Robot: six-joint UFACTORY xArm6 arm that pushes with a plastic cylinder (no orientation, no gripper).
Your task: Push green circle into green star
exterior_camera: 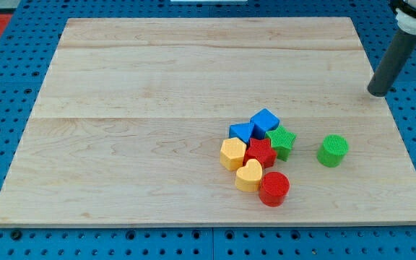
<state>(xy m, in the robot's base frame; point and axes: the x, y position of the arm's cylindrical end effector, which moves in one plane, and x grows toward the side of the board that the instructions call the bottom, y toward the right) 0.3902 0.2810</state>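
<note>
The green circle (333,150) is a short green cylinder standing alone on the wooden board, right of centre. The green star (282,141) lies about 70 pixels to its left, at the right edge of a cluster of blocks. A gap of bare wood separates the two. My tip (376,93) is at the board's right edge, above and to the right of the green circle, well apart from it.
The cluster also holds a blue cube (265,120), a blue triangle (240,132), a red star (260,152), a yellow hexagon (232,154), a yellow heart (249,175) and a red cylinder (274,188). The wooden board (157,87) rests on a blue pegboard.
</note>
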